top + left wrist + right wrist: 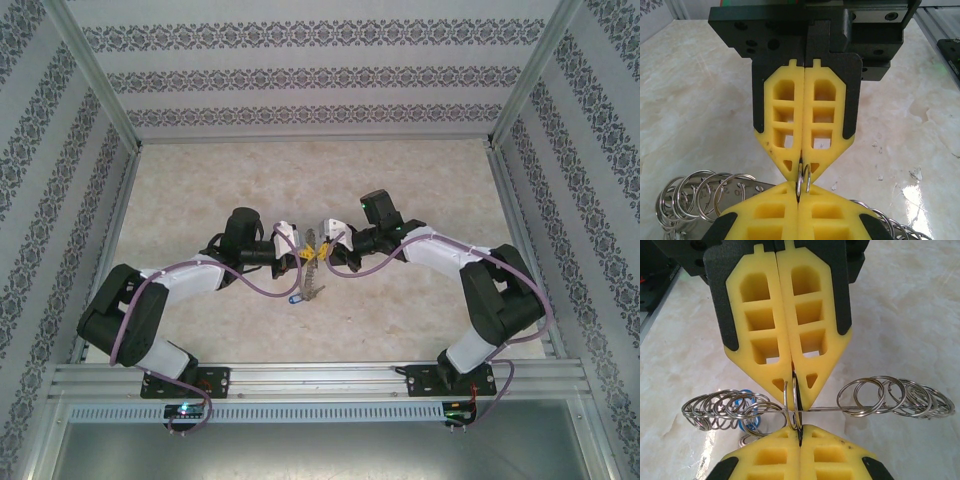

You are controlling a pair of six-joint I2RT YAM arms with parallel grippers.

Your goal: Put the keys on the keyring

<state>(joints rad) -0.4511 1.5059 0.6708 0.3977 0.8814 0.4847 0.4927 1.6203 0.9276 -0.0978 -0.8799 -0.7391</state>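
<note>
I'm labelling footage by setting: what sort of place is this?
Probably a robot test cell, not a home: patterned wall panels box in a marble-look tabletop, an aluminium rail carries two bolted arms, and the left gripper and right gripper meet shut on a split ring.

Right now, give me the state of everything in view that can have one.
left gripper: shut on the split ring.
right gripper: shut on the same split ring.
split ring: upright, pinched by both grippers tip to tip.
keyring: held up between the grippers, rings bunched along its wire on both sides.
blue key: hanging among the rings, partly hidden.
</note>
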